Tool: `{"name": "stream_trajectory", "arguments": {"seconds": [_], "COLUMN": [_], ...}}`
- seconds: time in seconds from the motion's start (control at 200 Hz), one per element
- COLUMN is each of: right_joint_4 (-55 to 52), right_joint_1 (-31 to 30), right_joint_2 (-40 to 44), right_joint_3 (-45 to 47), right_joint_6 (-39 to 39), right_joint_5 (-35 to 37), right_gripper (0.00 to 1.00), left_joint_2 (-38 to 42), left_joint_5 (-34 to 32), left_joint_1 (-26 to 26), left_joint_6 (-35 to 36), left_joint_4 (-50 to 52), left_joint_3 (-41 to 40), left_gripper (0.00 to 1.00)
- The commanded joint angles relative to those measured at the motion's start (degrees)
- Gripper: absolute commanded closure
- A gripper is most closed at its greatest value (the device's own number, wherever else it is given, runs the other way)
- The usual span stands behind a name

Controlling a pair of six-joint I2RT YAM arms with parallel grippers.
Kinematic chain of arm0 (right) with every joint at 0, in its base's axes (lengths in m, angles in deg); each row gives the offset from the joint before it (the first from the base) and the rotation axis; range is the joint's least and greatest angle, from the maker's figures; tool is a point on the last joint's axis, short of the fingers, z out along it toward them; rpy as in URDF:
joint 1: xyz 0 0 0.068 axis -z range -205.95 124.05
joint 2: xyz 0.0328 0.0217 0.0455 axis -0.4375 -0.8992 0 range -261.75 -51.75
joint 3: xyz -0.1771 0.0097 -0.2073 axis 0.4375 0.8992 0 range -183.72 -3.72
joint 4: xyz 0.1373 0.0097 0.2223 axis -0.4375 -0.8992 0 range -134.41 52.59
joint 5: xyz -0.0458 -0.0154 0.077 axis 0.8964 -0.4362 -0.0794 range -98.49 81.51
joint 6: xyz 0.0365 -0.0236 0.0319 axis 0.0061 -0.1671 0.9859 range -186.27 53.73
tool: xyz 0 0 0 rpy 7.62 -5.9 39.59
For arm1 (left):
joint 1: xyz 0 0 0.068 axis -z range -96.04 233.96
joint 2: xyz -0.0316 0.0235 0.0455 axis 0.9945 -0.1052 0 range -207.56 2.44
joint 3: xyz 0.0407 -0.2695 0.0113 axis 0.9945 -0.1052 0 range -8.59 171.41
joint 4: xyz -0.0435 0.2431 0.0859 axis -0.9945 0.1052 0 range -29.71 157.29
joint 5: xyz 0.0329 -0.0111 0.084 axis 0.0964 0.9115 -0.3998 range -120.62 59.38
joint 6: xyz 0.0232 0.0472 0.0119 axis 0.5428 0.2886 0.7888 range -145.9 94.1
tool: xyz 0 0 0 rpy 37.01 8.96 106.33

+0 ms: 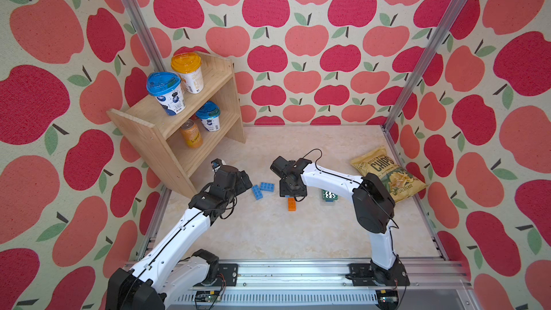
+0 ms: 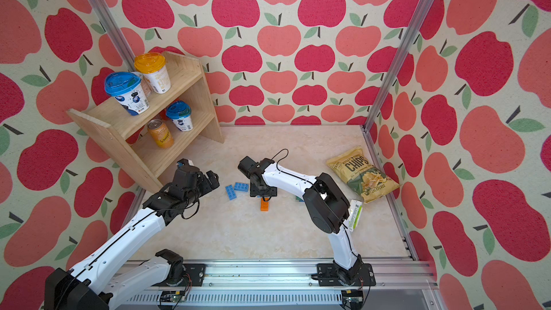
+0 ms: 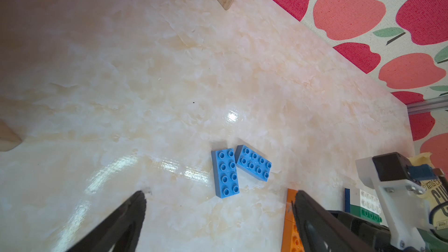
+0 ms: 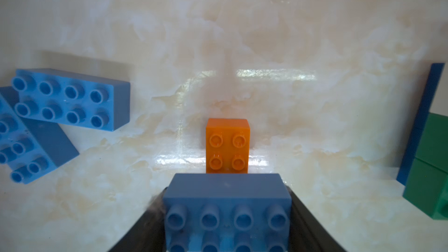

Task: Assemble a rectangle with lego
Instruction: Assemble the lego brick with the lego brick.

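Top views both showed the right gripper pointing straight down at the desk above an orange brick, with its jaws hidden beneath its own body. The left gripper hung off to one side. One loose blue brick and a second loose blue brick lay close together between the two grippers. A green and white stack sat on the right gripper's far side, toward the chips bag. Left wrist view showed the left gripper's jaws spread wide with nothing between them, and both loose blue bricks lying flat, studs up, just ahead of its fingertips. Right wrist view showed the right gripper's jaws partway apart and clamped on the two short ends of a held blue brick, studs up. That brick lay crosswise over the near part of the orange brick, whose four uncovered studs showed just beyond it. Whether it was seated or only hovering could not be told. The lego looked light, rigid and slick, so the end grip seemed sound, leaving the long walls free. Pressing down would probably need the studs squarely lined up, since the unheld orange brick could skate on the glossy desk.
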Motion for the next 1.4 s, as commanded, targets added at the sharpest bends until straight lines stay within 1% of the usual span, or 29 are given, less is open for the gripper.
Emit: {"name": "stream_trajectory", "arguments": {"seconds": [0.0,0.25,0.785,1.396], "right_joint_4": [1.33,2.42,2.7,4.16], "right_joint_1": [-1.2,-1.75,-0.17,0.49], "right_joint_2": [2.04,2.91,4.27,2.3], "right_joint_3": [1.08,3.64,5.68,6.03], "right_joint_6": [3.04,4.67,3.58,2.48], "right_joint_5": [-0.49,-0.98,0.21,-0.56], "right_gripper": [0.66,0.66,0.65,0.64], "left_joint_2": [-0.68,-1.32,-2.6,-3.26], "left_joint_5": [0.78,0.91,1.08,0.91], "left_joint_1": [-0.02,-0.02,0.16,0.34], "left_joint_6": [1.29,1.34,1.3,1.43], "left_joint_4": [-1.02,-1.01,-1.38,-1.58], "left_joint_3": [0.32,0.76,1.2,1.47], "left_gripper": [0.03,0.03,0.03,0.03]}}
